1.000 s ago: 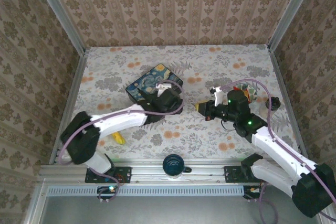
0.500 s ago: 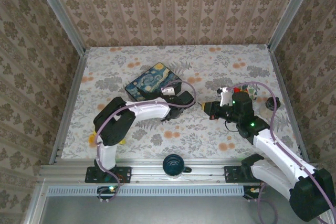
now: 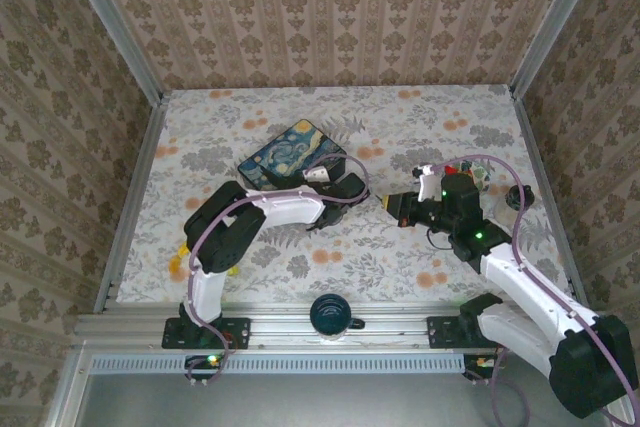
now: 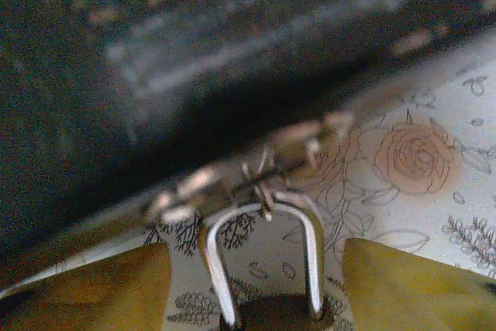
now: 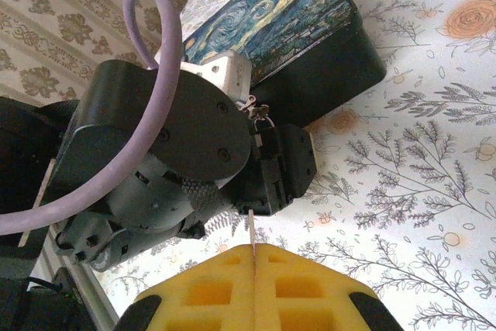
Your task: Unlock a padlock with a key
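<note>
L hand [image 4: 256,273] half-open, padlock [image 4: 312,265] btwn fingers; R hand [image 5: 253,250] clamped on key [image 5: 253,227].

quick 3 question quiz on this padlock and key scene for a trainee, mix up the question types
1. True or false: the right gripper is shut on the key.
2. The left gripper has its fingers: A) apart, flanking the padlock B) pressed together C) clamped on the key.
3. What dark vessel stands at the near edge of the table?
Key: 1 true; 2 A; 3 the mug.
</note>
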